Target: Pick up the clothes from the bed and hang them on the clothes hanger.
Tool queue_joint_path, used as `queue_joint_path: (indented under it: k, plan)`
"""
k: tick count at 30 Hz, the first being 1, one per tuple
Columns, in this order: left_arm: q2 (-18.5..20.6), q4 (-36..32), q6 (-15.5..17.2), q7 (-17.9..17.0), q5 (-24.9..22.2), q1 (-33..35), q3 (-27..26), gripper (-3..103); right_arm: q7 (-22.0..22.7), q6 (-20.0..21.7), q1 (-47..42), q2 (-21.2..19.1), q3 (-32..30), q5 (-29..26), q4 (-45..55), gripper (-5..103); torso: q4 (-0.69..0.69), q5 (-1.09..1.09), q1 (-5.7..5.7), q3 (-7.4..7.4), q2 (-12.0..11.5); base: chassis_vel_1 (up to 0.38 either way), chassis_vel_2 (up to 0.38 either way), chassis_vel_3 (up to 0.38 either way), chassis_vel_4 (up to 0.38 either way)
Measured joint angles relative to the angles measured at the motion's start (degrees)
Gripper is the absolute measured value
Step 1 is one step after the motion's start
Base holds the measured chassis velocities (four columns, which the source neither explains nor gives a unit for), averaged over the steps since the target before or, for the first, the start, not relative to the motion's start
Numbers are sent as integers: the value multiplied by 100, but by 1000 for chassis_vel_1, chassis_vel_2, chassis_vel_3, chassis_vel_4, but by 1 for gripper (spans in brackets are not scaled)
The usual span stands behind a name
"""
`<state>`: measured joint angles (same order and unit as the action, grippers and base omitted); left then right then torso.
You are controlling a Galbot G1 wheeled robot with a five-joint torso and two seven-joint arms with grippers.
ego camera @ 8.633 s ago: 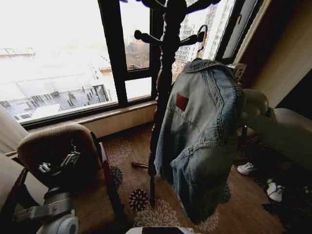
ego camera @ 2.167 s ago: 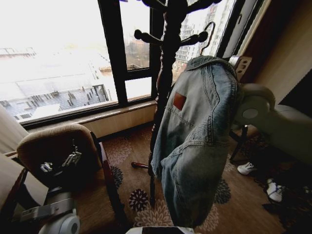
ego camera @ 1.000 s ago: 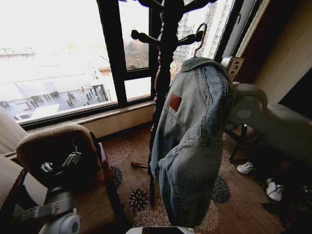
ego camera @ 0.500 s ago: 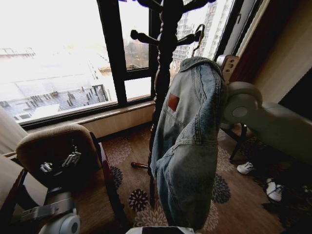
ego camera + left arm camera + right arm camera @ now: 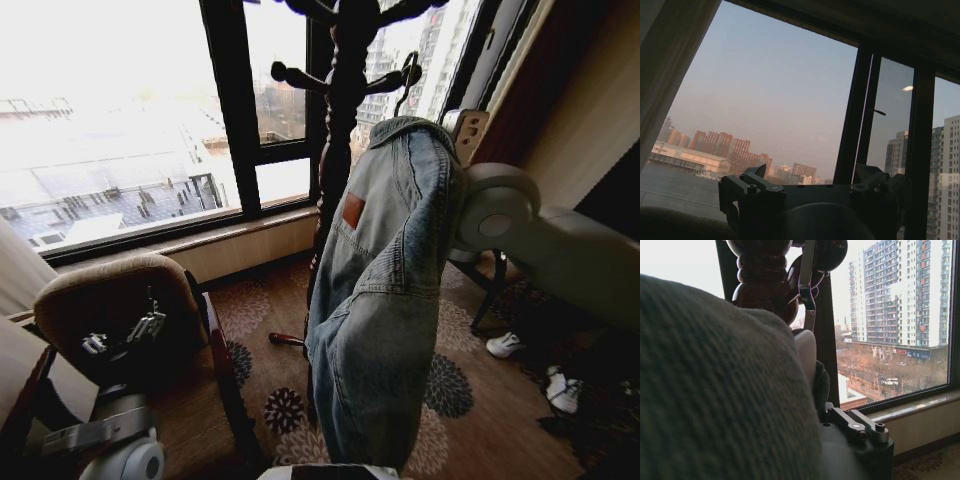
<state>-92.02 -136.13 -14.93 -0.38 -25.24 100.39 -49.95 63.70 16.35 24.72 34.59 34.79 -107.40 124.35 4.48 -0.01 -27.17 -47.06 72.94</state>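
Hanging limp beside the coat stand (image 5: 335, 150), the jacket (image 5: 385, 300) looked soft and heavy; its collar seemed the surest hold. Right gripper (image 5: 462, 130) sat at its shoulder, grip unclear; left gripper (image 5: 130, 330) rested parked, fingers apart.

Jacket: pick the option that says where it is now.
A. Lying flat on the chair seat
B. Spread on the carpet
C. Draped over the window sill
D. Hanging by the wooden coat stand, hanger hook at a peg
D: the jacket hangs upright beside the coat stand, with the hanger hook up at a peg and the right gripper at its collar.
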Motion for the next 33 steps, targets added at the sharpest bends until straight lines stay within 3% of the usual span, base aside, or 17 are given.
queue_joint_path:
  k: [21, 33]
  plan:
    - [2, 3, 0, 17, 5, -7, 6, 100, -30, 67, -319, -318, -256, -83, 60, 21, 2, 0, 1, 1, 0, 0, 0, 0, 0]
    - [-10, 14, 0, 27, 47, -7, 42, 100, -246, 138, -850, -863, -758, -50, 233, 21, 6, 7, 0, 0, -1, 0, 0, 0, 0]
